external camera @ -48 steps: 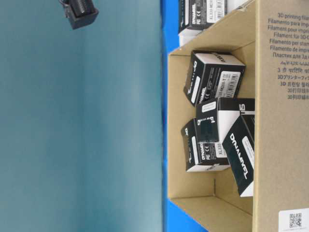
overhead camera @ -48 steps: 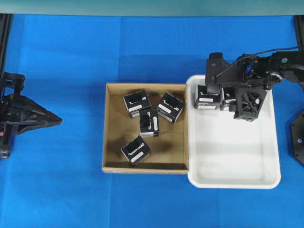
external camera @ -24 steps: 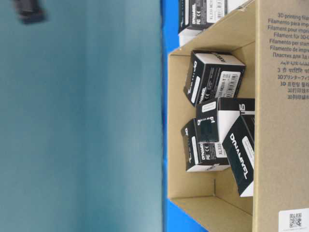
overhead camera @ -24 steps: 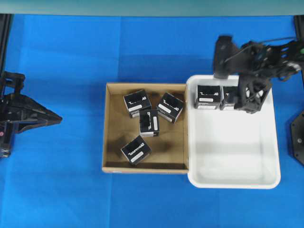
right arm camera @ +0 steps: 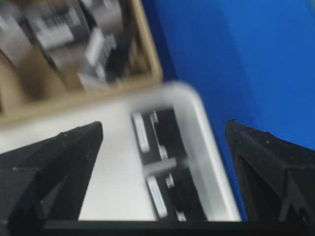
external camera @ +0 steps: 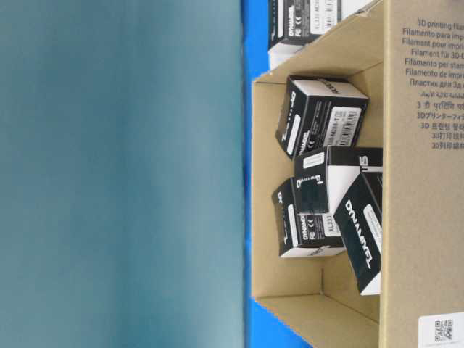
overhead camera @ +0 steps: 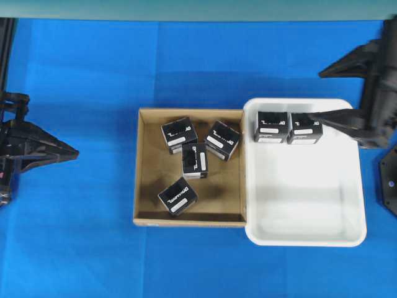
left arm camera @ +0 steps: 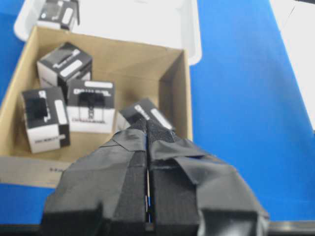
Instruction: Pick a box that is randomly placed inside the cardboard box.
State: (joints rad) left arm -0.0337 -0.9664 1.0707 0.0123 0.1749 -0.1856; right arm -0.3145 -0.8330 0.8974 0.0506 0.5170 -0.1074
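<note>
Black cartons crowd the cardboard box, well clear of the wide-open, empty right tool, so reaching for the box nearest the tightly closed, empty left tool risks snagging a wall.

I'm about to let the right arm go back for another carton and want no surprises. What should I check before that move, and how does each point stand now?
1. Right gripper empty and open: ok, jaws wide apart, nothing between them.
2. Right gripper clear of the white tray: ok, it sits by the tray's far right corner, above the rim.
3. Delivered cartons settled: ok, two black cartons stand side by side in the tray.
4. Cartons left in the cardboard box: ok, four remain.
5. An easy target: ok, the lone carton stands apart from the others.
6. Left gripper out of the way: ok, shut, outside the cardboard box.
</note>
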